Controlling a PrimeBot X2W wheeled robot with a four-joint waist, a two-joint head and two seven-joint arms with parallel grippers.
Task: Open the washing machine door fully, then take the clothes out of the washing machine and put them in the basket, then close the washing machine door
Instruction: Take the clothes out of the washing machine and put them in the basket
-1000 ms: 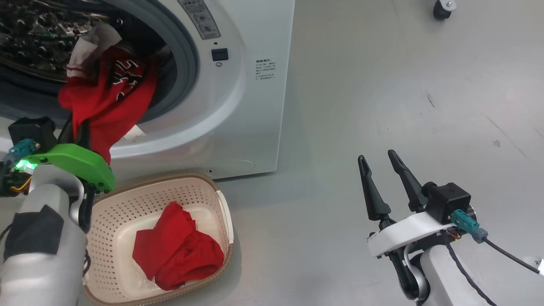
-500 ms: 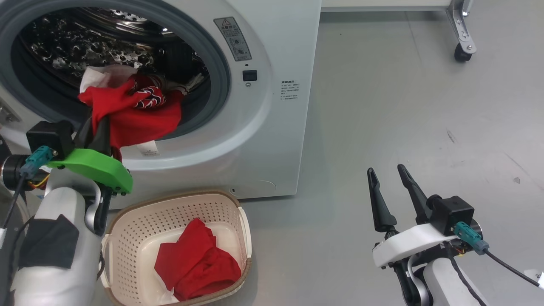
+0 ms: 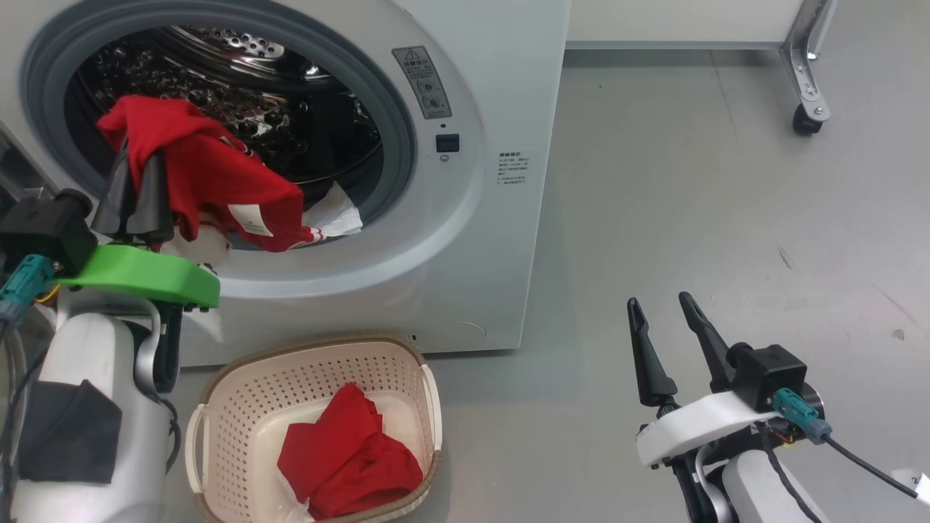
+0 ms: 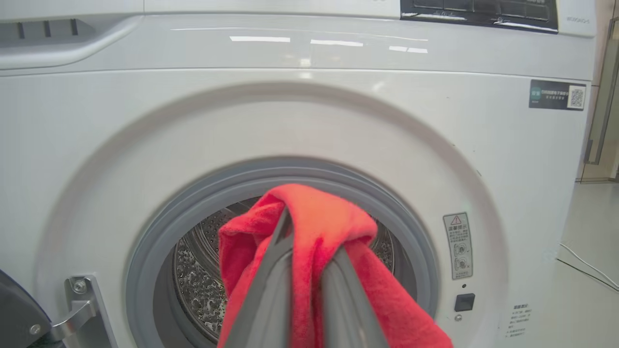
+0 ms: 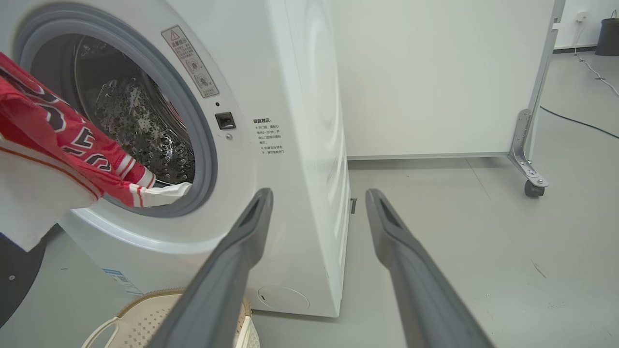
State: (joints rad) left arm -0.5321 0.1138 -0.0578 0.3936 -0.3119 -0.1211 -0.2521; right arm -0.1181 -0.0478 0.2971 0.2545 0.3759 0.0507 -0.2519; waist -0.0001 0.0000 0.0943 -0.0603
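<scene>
- The washing machine (image 3: 479,276) has a grey warning sticker (image 3: 422,82) with a triangle sign beside the drum mouth. Its print, and the small text block (image 3: 513,168) lower on the front, are too small to read.
- In the left wrist view a dark sticker with a QR code (image 4: 557,94) sits at the front panel's upper right. In the right wrist view a small blue label (image 5: 116,278) sits low on the front.
- The red jersey (image 3: 218,181) shows navy, white-edged lettering (image 5: 58,130) that you cannot make out, and a white tag (image 3: 251,218).
- Your left fingers (image 3: 138,196) are pinched nearly together on the jersey. It drapes over them at the left of the drum mouth, with its white trim lying on the grey gasket (image 3: 399,145).
- Your right fingers (image 3: 641,341) stand wide apart, holding nothing, above the floor to the machine's right.
- The basket (image 3: 305,363) sits on the floor below the mouth and holds another red garment (image 3: 349,457).
- Since half a second ago the head camera has shifted. The jersey hangs further out of the drum, and your left fingers sit higher against the opening. Your right fingers are spread as before.
</scene>
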